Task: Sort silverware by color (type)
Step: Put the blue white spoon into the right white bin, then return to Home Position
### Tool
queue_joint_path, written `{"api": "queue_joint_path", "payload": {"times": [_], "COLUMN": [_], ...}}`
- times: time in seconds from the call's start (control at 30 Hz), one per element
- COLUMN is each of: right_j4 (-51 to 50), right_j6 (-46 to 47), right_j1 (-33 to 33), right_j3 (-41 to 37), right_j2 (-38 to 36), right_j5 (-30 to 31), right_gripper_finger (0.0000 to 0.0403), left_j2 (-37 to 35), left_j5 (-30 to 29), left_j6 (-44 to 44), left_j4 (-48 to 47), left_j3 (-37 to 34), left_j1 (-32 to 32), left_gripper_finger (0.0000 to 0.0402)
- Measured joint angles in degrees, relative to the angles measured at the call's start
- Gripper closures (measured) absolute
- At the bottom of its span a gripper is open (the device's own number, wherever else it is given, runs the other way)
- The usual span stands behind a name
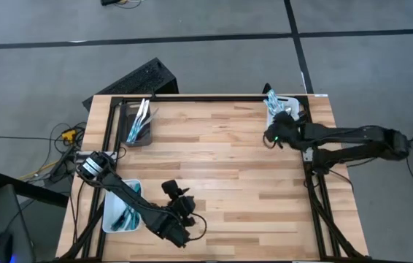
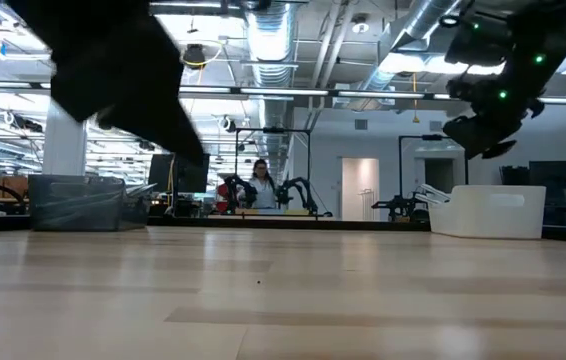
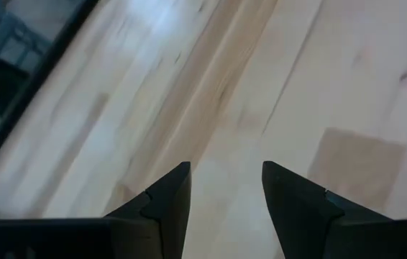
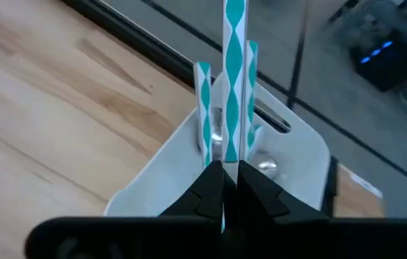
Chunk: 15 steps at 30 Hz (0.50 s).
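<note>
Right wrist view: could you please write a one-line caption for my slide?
Right gripper pinches a teal-and-white patterned utensil handle above the white plastic bin at the wooden table's corner.

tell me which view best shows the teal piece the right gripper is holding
The right wrist view: the teal-patterned handle stands clamped in the right gripper, above the white bin. The high view shows only a speck; the low and left wrist views show nothing of it.

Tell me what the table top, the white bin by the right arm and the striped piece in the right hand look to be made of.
Table top: pale wood in joined strips, matt, with visible grain.
White bin: probably plastic, smooth, with rounded corners and a slot handle.
Striped piece, pinched in the right hand: glossy teal and white handle, likely plastic or a coating; I cannot be sure.
</note>
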Motion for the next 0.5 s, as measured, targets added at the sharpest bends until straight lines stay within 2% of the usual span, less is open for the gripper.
{"api": "queue_joint_path", "payload": {"times": [0.1, 0.2, 0.33, 0.5], "right_j4": [4.5, 4.8, 5.1, 6.4], "right_j6": [-1.9, -2.3, -3.9, -1.8], "right_j1": [-4.4, -8.1, -12.0, -11.6], "right_j3": [-2.7, -4.2, -5.1, -6.2], "right_j2": [-2.6, -3.6, -3.8, -3.8], "right_j5": [-3.9, -3.2, -2.6, -9.9], "right_gripper_finger": [0.0321, 0.0276, 0.0215, 0.0173], "left_j2": [0.0, 0.0, -1.0, -4.1], "left_j5": [1.9, 2.2, 2.2, -0.4], "left_j6": [-4.9, -8.4, -8.3, -10.2], "left_j4": [0.0, 0.0, -0.1, -3.1], "left_j3": [-1.8, -2.1, -2.1, -2.1], "left_j1": [0.3, 0.2, -0.6, -1.7], "left_gripper_finger": [0.0241, 0.0241, 0.0241, 0.0241]}}
